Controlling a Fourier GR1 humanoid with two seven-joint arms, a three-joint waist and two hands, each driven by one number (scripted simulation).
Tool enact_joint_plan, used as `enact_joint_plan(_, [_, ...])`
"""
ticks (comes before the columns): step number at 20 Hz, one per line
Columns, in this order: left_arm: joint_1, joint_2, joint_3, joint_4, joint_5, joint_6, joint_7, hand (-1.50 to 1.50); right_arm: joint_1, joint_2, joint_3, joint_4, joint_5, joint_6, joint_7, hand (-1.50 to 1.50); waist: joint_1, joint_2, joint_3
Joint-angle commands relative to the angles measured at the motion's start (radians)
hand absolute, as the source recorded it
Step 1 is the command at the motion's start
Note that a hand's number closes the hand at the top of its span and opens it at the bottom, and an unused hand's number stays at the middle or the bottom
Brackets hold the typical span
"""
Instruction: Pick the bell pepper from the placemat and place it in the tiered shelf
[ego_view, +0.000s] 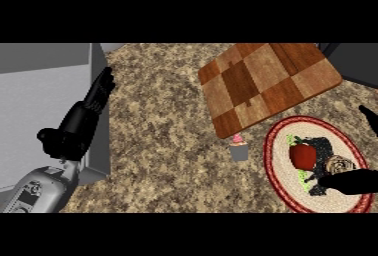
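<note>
We saw the red bell pepper (302, 155) lying on the round red-rimmed woven placemat (280, 177), our right hand (347, 181) spread wide beside it. Our left hand (81, 122) rested straight-fingered at the speckled surface's (162, 125) left edge.

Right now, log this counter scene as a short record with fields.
Placemat: round, woven, red-rimmed placemat at the view's lower right
Bell pepper: red bell pepper lying on the placemat, not gripped
Right robot hand: right robot hand over the placemat beside the pepper; finger state unclear
Left robot hand: left robot hand at the view's left, fingers straight, resting
Cutting board: checkered wooden cutting board above the placemat
Cupcake: pink-topped cupcake between board and placemat
Counter: speckled counter
</note>
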Motion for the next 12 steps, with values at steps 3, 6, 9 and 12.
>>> enact_joint_plan(3, [0.067,-0.06,-0.036,0.121,-0.026,0.003,-0.036,0.0,-0.078,0.034,0.031,-0.006,0.078,0.025,0.152,-1.5,-0.005,0.023,-0.025])
enact_joint_plan(6, [0.079,-0.068,-0.038,0.1,-0.036,0.007,-0.033,0.0,-0.08,0.083,0.04,0.01,0.109,0.013,0.155,-1.5,-0.004,0.021,-0.024])
enact_joint_plan(9, [0.051,-0.068,-0.021,0.103,-0.027,-0.005,-0.005,0.0,-0.115,0.141,0.074,0.031,0.153,0.014,0.171,-1.5,0.001,0.023,-0.024])
enact_joint_plan(12, [0.094,-0.068,-0.01,0.102,-0.023,-0.015,-0.043,0.0,-0.1,0.165,0.088,0.038,0.187,0.016,0.178,-1.5,-0.002,0.022,-0.024])
